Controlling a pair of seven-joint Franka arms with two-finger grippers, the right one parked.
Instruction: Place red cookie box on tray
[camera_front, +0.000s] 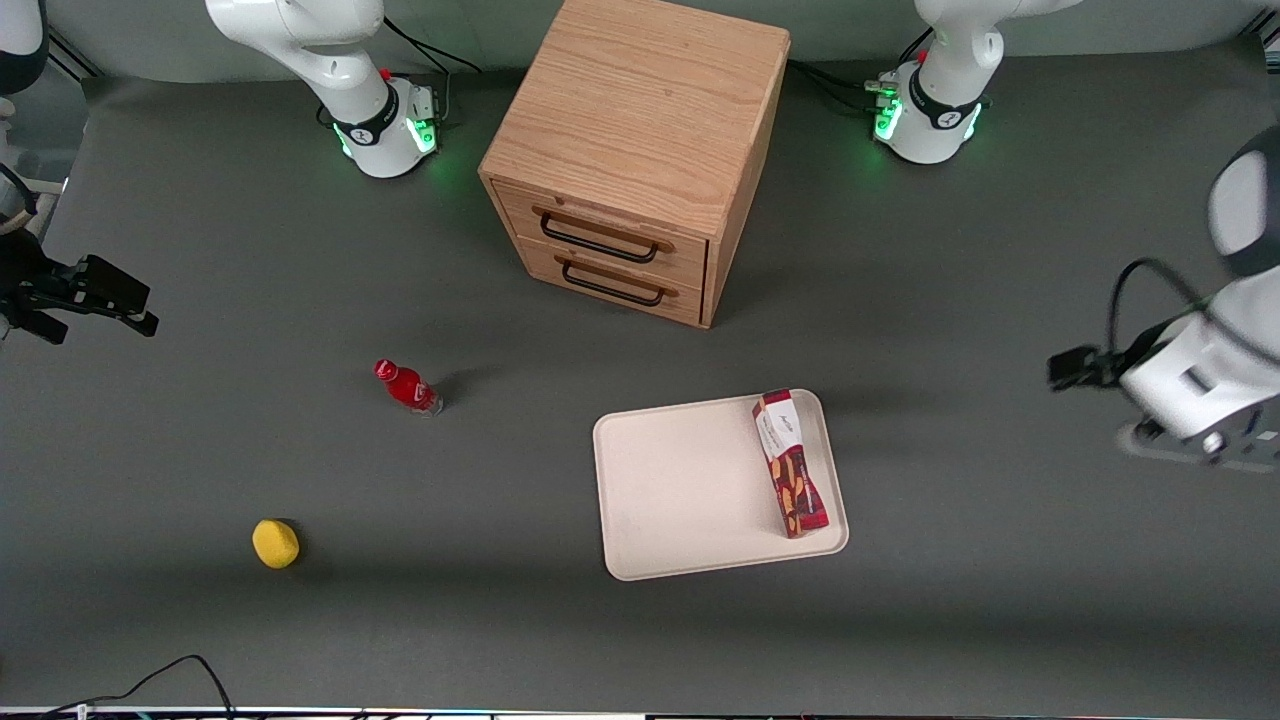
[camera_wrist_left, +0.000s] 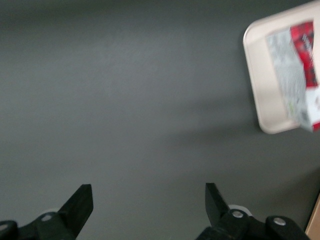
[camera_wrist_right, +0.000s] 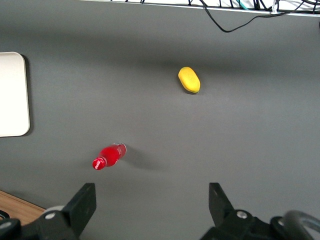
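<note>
The red cookie box (camera_front: 790, 465) lies flat on the cream tray (camera_front: 680, 490), along the tray's edge toward the working arm's end, its white label end pointing to the cabinet. My left gripper (camera_front: 1075, 368) hangs above bare table well off the tray, toward the working arm's end, and looks blurred. In the left wrist view the gripper (camera_wrist_left: 149, 202) is open and empty over grey table, with the box (camera_wrist_left: 300, 65) and a corner of the tray (camera_wrist_left: 260, 85) in sight away from the fingers.
A wooden two-drawer cabinet (camera_front: 630, 160) stands farther from the front camera than the tray. A small red bottle (camera_front: 407, 387) and a yellow lemon-like object (camera_front: 275, 543) lie toward the parked arm's end. Cables run along the table's near edge.
</note>
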